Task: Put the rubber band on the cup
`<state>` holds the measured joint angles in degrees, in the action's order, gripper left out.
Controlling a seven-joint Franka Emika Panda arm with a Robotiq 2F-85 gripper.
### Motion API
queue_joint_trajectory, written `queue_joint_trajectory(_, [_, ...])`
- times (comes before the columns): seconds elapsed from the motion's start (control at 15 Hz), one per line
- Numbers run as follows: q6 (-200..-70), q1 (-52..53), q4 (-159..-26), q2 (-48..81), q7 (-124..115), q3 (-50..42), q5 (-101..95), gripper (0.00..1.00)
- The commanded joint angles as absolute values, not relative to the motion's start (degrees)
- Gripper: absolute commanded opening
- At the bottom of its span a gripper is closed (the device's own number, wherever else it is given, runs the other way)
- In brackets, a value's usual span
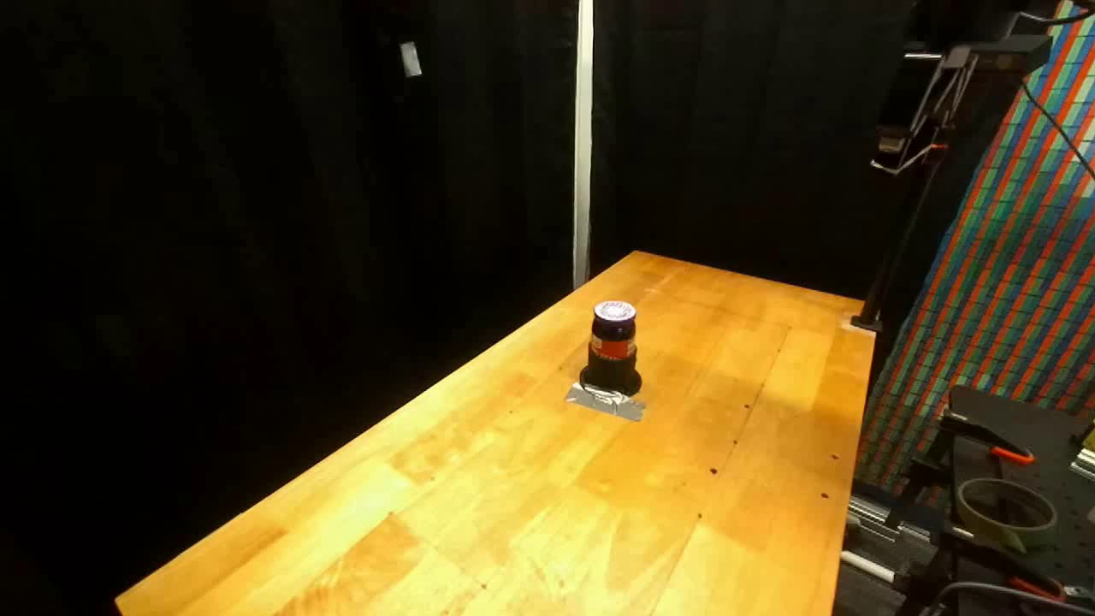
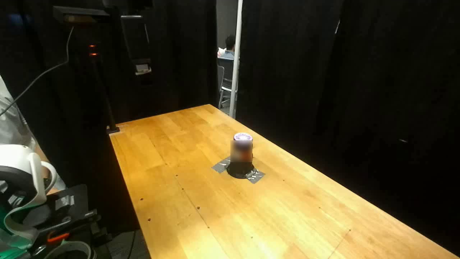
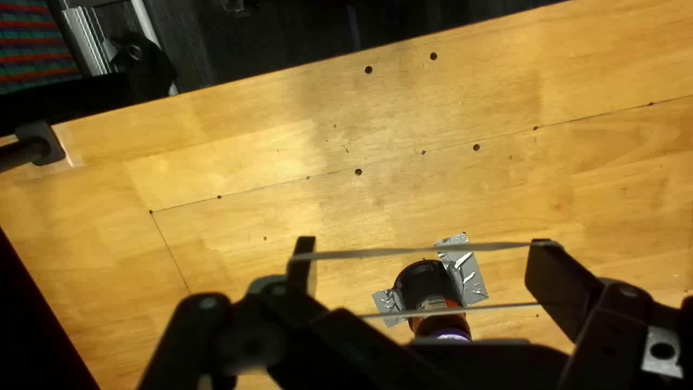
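Claw [image 3: 425, 265] spread wide, rubber band [image 3: 379, 253] stretched round both fingers [image 3: 559, 283]. Cup [image 1: 613, 346] upright on table [image 1: 547, 488], just right of centre in an exterior view, tape [image 1: 606, 404] at its foot. Band's likely light, soft, snappy; hold both ends from inside, under tension.

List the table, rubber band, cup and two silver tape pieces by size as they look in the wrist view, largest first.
1. Table
2. Cup
3. Right-hand tape piece
4. Left-hand tape piece
Rubber band: unsure; it stretches wider than the cup, but is thin and nearer the camera.
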<state>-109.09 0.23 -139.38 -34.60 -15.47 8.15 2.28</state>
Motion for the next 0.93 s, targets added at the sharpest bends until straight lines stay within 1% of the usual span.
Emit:
queue_joint_trajectory(0.0, [-109.0,0.6,-138.9,-34.6,-15.6,7.9,2.1,1.00])
queue_joint_trajectory(0.27, [-109.0,0.6,-138.5,-34.9,-15.6,7.9,2.1,1.00])
queue_joint_trajectory(0.33, [-109.0,0.4,-136.4,-32.6,-15.9,9.0,0.5,1.00])
queue_joint_trajectory(0.53, [-109.4,1.2,-127.7,-20.8,-13.1,9.4,0.1,1.00])
queue_joint_trajectory(0.67, [-110.7,1.6,-124.1,-15.3,-11.8,9.4,0.2,1.00])
queue_joint_trajectory(0.87, [-116.0,2.1,-117.8,-4.6,-11.2,9.0,0.1,1.00])
